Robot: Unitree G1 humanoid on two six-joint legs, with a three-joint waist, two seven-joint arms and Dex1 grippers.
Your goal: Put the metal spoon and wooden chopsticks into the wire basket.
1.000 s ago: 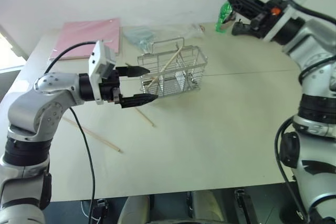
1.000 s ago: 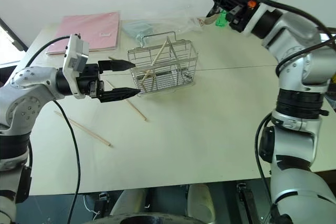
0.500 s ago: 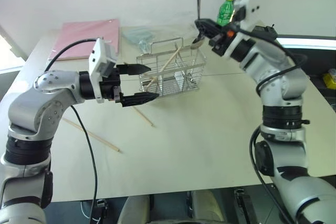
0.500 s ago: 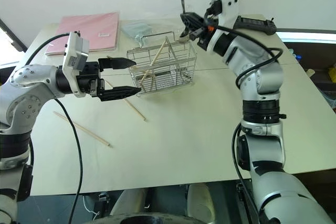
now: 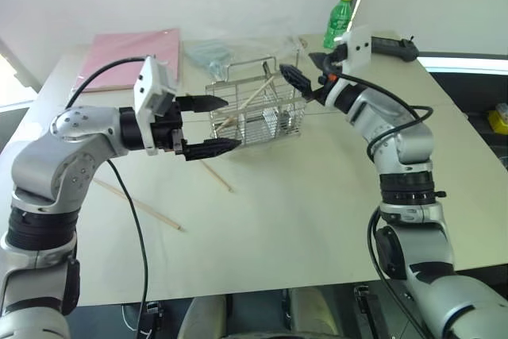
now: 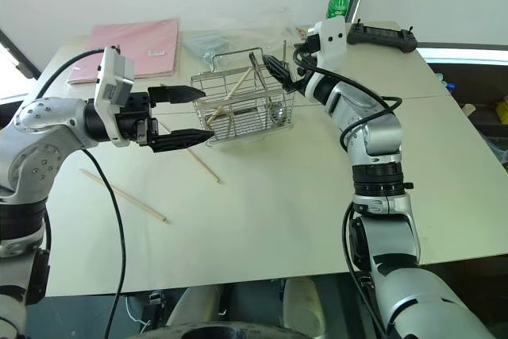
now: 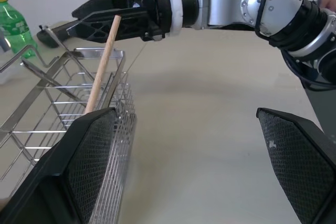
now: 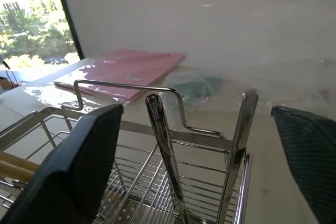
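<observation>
wire basket [image 5: 258,110] at frame centre holds metal spoon [image 8: 167,166] and 2 of the wooden chopsticks [image 7: 102,66].
right gripper [image 5: 303,79] released; spoon bowl hidden behind mesh.

You're in a plain test room or lab: bare white walls, a pale surface [image 5: 317,196], a pink folder [image 5: 139,57], a green bottle [image 5: 337,17]

Both arms are made of rounded silver-grey shells with black rings at the joints. A white box-shaped camera sits on each wrist. The left gripper [image 5: 208,125] and the right gripper [image 6: 279,67] each have two black pointed fingers with a finely dotted inner surface. Thin black cables run along both arms. A small orange mark shows near the right wrist.
</observation>
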